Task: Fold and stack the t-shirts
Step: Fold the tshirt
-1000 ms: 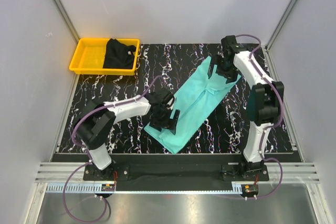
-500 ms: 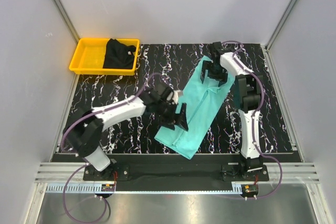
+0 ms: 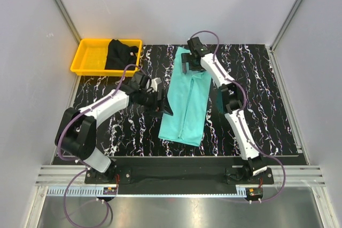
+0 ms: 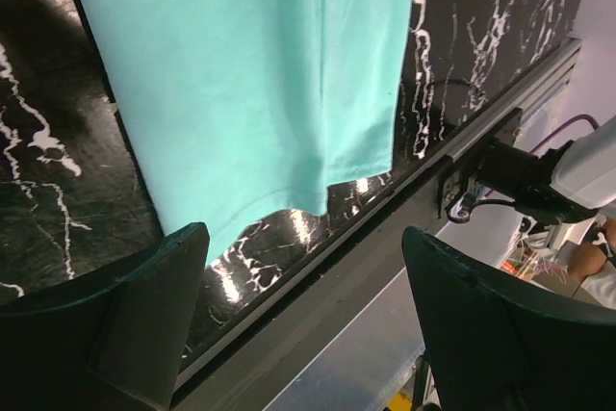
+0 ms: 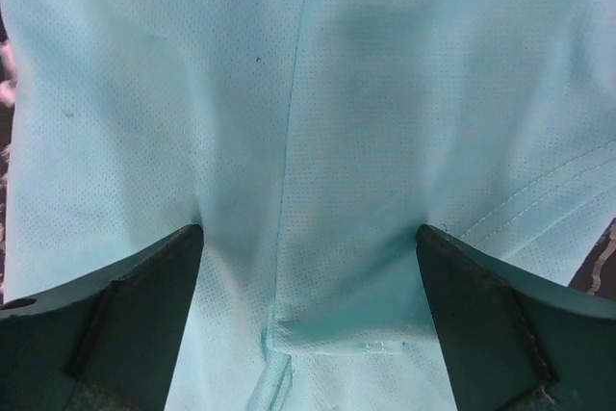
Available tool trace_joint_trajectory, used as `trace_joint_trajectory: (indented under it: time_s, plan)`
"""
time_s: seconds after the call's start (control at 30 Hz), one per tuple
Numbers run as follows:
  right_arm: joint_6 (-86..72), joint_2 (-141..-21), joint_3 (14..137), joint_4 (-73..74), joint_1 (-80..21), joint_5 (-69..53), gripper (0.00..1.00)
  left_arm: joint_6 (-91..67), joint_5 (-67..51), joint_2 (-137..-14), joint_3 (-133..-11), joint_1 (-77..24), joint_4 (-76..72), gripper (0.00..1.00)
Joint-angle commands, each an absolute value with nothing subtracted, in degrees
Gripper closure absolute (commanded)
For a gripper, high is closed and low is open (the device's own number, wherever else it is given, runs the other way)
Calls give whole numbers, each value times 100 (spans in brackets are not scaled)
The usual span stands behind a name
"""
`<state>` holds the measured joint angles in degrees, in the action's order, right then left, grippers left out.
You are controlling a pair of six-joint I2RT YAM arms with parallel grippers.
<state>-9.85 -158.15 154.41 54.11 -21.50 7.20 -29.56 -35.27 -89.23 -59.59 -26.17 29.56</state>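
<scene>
The turquoise t-shirt (image 3: 188,102) lies folded into a long strip, running from the far middle of the table toward the near edge. My right gripper (image 3: 191,65) is at its far end. In the right wrist view this gripper (image 5: 308,238) is open wide, with both fingertips (image 5: 183,252) pressed down on the turquoise cloth (image 5: 318,93). My left gripper (image 3: 159,102) is just left of the strip, open and empty. In the left wrist view (image 4: 308,320) the shirt's near end (image 4: 260,84) lies beyond the fingers. The black t-shirt (image 3: 121,55) lies bunched in the tray.
The yellow plastic tray (image 3: 88,61) stands at the far left corner of the black marbled table (image 3: 256,94). The table's metal front rail (image 4: 423,190) runs close in front of the shirt's near end. Grey walls enclose the table on three sides.
The shirt has swung from a diagonal to nearly straight, its far end dragged left with my right gripper. My left gripper has moved off the shirt's near end to its left side.
</scene>
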Motion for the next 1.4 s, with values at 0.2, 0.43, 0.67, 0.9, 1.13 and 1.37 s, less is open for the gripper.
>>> trace_joint_trajectory:
  time_s: [0.2,0.43,0.67,0.9,1.13,1.37]
  plan:
    - [-597,-14513,15199,5422,-2329,429,0,-2409,-3314,-8868,-5599,-2127,3015,15]
    - [-1702,-12957,13635,6521,-2627,317,0,-2663,-3164,-8633,-5125,-2013,2866,21]
    - [-3057,-10630,9680,4952,-3901,-272,11,-3084,-2980,-7605,-4545,-2057,2795,24]
    - [-3848,-9388,7335,3509,-4377,-1589,76,-3533,-3111,-6918,-3841,-2065,2672,29]
    - [-4034,-9009,6004,2348,-4377,-2223,90,-3560,-3366,-7276,-3709,-2065,2163,15]
    - [-4157,-9079,5266,1505,-4368,-2583,92,-3243,-3419,-8514,-4183,-2065,2127,20]
